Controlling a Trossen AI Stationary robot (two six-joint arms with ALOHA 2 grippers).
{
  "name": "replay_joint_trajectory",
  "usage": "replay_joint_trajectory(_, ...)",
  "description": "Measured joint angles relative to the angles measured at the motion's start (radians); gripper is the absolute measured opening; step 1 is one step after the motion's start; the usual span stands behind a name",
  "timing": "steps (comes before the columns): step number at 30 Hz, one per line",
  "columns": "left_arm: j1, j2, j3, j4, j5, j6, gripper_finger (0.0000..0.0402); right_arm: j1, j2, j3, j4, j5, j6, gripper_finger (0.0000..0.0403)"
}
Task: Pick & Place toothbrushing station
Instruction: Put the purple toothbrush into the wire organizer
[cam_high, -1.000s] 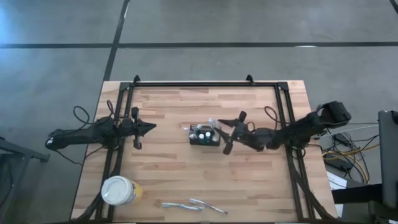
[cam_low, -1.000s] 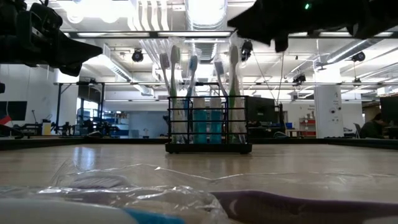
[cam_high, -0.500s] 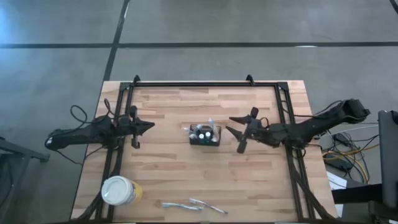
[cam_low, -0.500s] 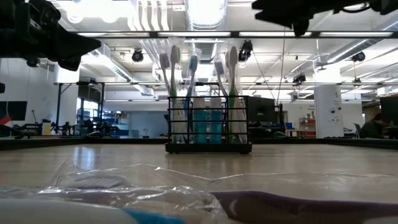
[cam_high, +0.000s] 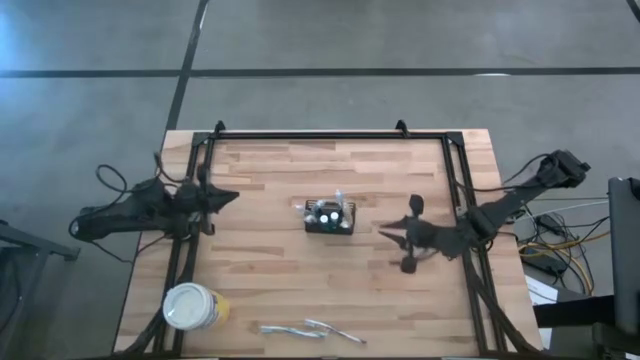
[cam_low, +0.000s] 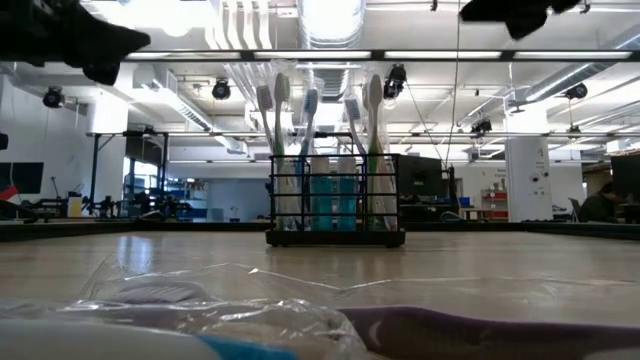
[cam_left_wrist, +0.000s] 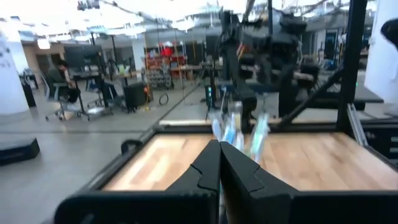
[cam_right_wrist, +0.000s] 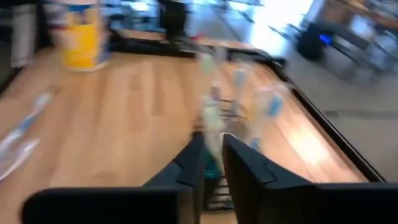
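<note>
A small black rectangular wire-mesh caddy (cam_high: 330, 217), the toothbrushing station, stands upright on the light wooden butcher-block table (cam_high: 300, 290), just about at the table's centre seen from above. Several toothbrushes (cam_low: 310, 110) stand upright in its compartments with their heads rising above the rim, and blue items fill its lower part in the level view (cam_low: 335, 190). Nothing grips or touches the caddy. At about four o'clock from it, a short way off over the table, hangs the right gripper (cam_high: 411, 236), its two dark fingers nearly closed; its own wrist view shows the fingers (cam_right_wrist: 245, 171) with only a narrow gap, and they hold nothing. At nine o'clock from the caddy, well apart near the table's left edge, sits the left gripper (cam_high: 222, 197), pointing toward the caddy with its fingers (cam_left_wrist: 202, 171) pressed together and empty. At about seven o'clock, near the table's corner, stands a round white tub with a yellow label (cam_high: 193, 306). At six o'clock, close to the near edge, lies a clear plastic wrapped toothbrush pack (cam_high: 305, 329), flat on the wood. A black metal frame (cam_high: 310, 135) runs around the tabletop.
</note>
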Motion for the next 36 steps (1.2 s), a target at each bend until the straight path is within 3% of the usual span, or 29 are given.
replay_joint_trajectory(4,0.000,0.000,0.020,-0.001,-0.009,0.015,0.0007,0.052,-0.076,-0.002,0.033,-0.060,-0.090,0.0014)
replay_joint_trajectory(14,0.000,0.018,0.019,-0.003,-0.077,0.008,0.0002,0.051,-0.408,-0.090,0.035,-0.066,-0.204,0.0008)
replay_joint_trajectory(23,0.000,0.079,0.019,0.015,-0.080,0.010,0.0005,-0.064,-0.665,-0.274,0.001,-0.091,-0.131,0.0008)
replay_joint_trajectory(36,0.000,0.104,0.018,0.014,-0.081,-0.007,0.0010,-0.077,-0.853,-0.539,0.234,-0.160,-0.179,0.0008)
